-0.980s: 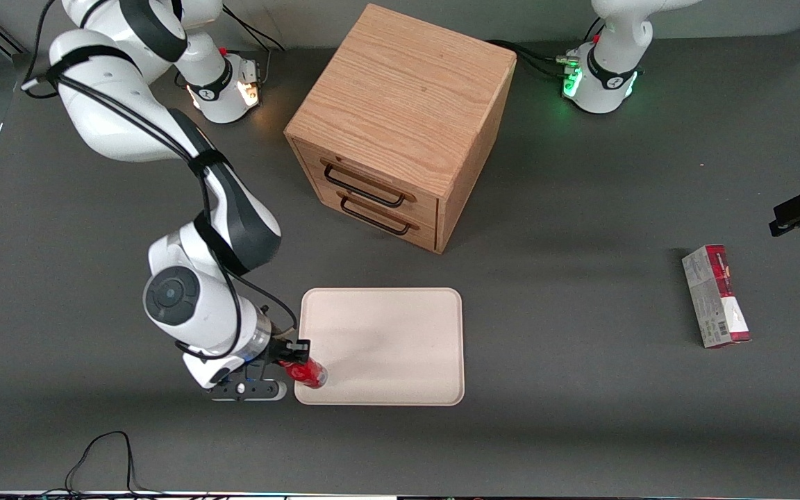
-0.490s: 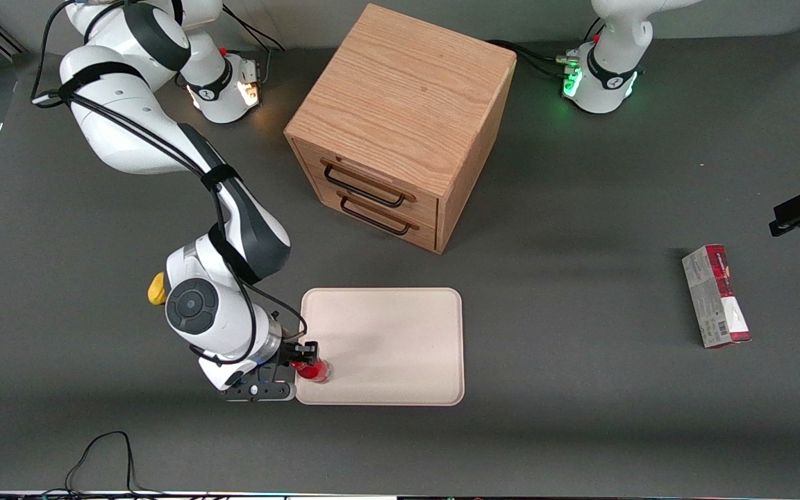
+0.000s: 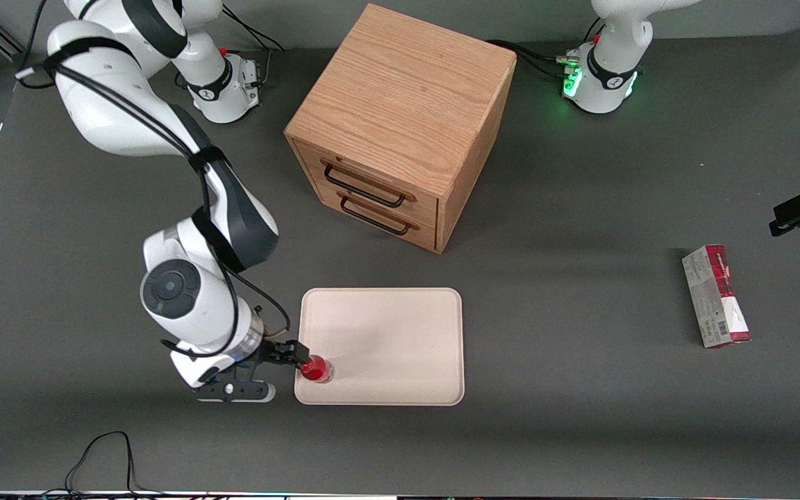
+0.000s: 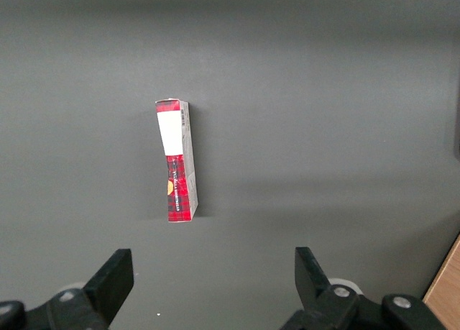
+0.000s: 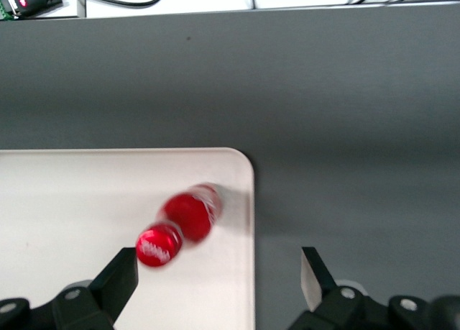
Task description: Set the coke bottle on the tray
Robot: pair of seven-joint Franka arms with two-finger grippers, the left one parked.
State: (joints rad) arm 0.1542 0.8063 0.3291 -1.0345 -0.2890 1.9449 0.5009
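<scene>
The coke bottle [image 3: 317, 369] is small and red with a red cap. It stands on the cream tray [image 3: 386, 347], in the tray's corner nearest the front camera on the working arm's side. My right gripper [image 3: 294, 352] is open, raised beside that tray corner, and apart from the bottle. In the right wrist view the bottle [image 5: 188, 216] shows from above, cap toward the camera and slightly tilted, on the tray [image 5: 72, 200] close to its rim. The gripper [image 5: 219, 272] is wide open, with the cap just ahead of one finger [image 5: 118, 272], not touching it.
A wooden drawer cabinet [image 3: 400, 125] stands farther from the front camera than the tray. A red-and-grey carton [image 3: 715, 296] lies toward the parked arm's end of the table; it also shows in the left wrist view [image 4: 177, 161]. A black cable [image 3: 105, 451] lies near the table's front edge.
The gripper has opened, let go of the bottle and risen slightly. The bottle went from tilted in the grip to standing on the tray corner.
</scene>
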